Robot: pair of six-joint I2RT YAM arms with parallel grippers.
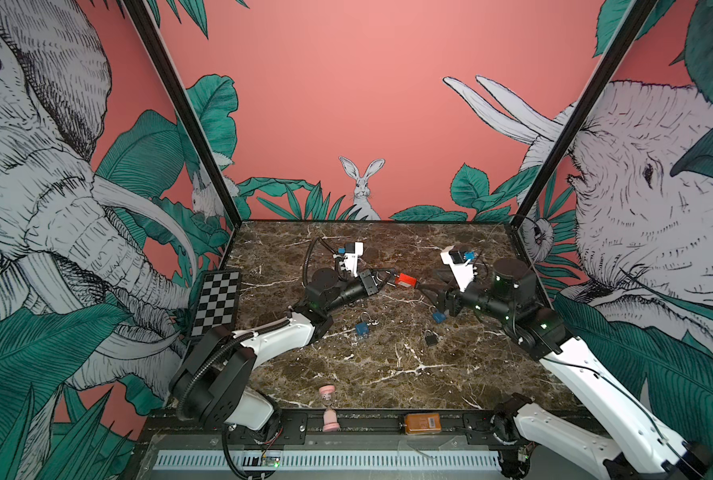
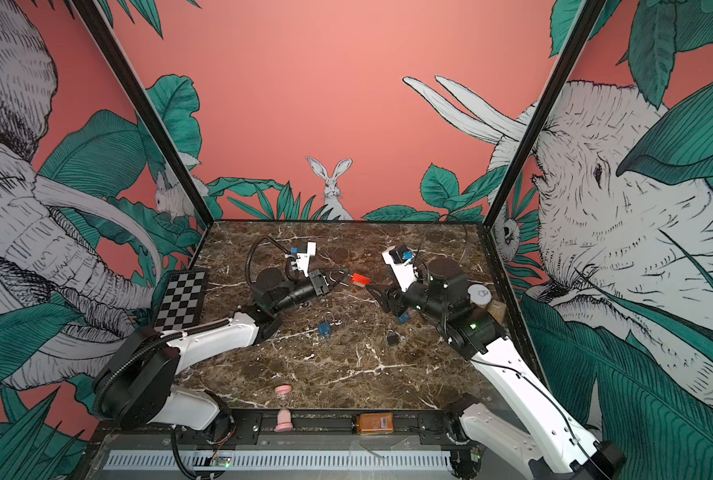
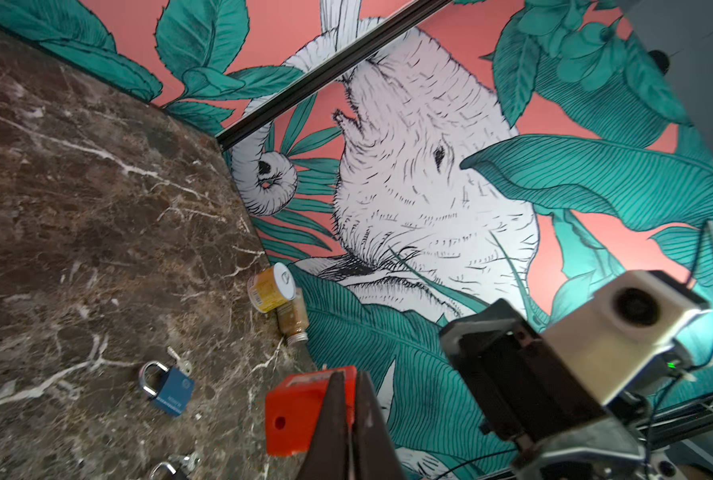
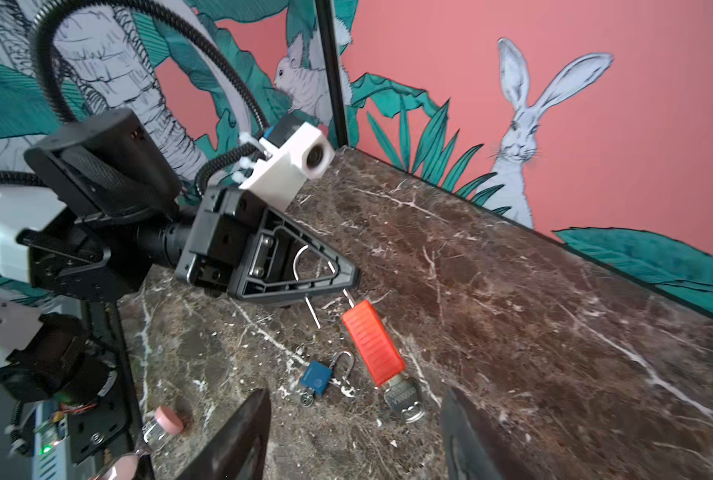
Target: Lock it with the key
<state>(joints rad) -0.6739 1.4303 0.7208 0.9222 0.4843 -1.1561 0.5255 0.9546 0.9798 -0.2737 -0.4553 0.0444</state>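
A shut can and a jar of something brown sit behind my right pincer, by the wall. My left pincer, arm stretched low, is clenched on the shackle of the red lock, half hidden by its fingers. My right is released, the key in the lock just at its mouth.

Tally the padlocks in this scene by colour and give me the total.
red padlock: 1
blue padlocks: 2
black padlock: 1
Total: 4
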